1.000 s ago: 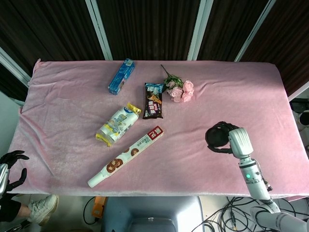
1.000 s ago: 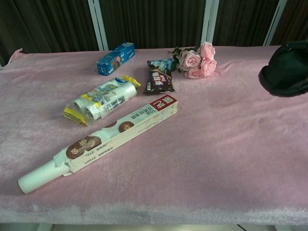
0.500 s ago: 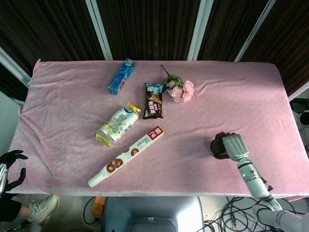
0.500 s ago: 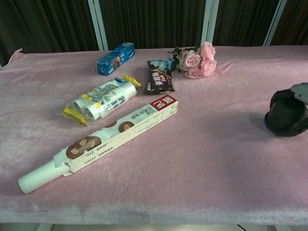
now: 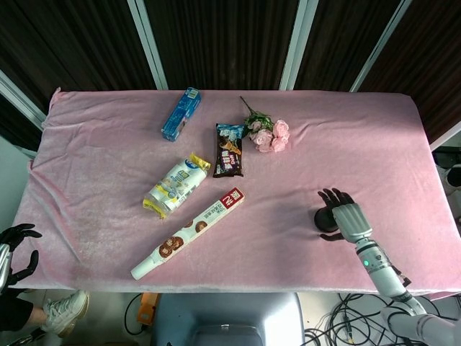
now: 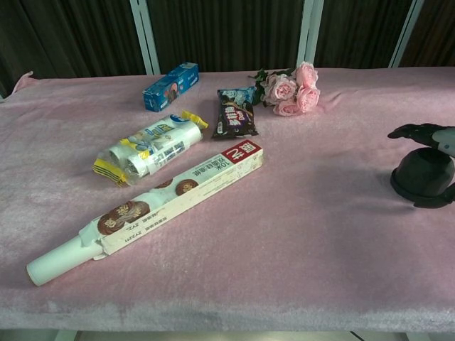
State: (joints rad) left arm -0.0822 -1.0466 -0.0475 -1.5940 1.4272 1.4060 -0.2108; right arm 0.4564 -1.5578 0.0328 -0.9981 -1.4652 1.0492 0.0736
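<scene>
Right hand [image 5: 344, 215] at lower right of head view, fingers [image 6: 411, 131] spread apart above black round object [image 6: 422, 178], gripping nothing. Black round object resting on pink worktop [image 5: 108, 166], right edge of chest view, just beneath palm; contact unclear. Left hand [image 5: 16, 249] at lower left corner of head view, off worktop edge, fingers apart, empty.

Mid-frame: long baking-paper box [image 5: 191, 232] lying diagonally, wipes pack [image 5: 175, 184] just above it, dark snack packet [image 5: 229, 150], pink roses [image 5: 269, 134], blue box [image 5: 181, 113] toward upper left.
</scene>
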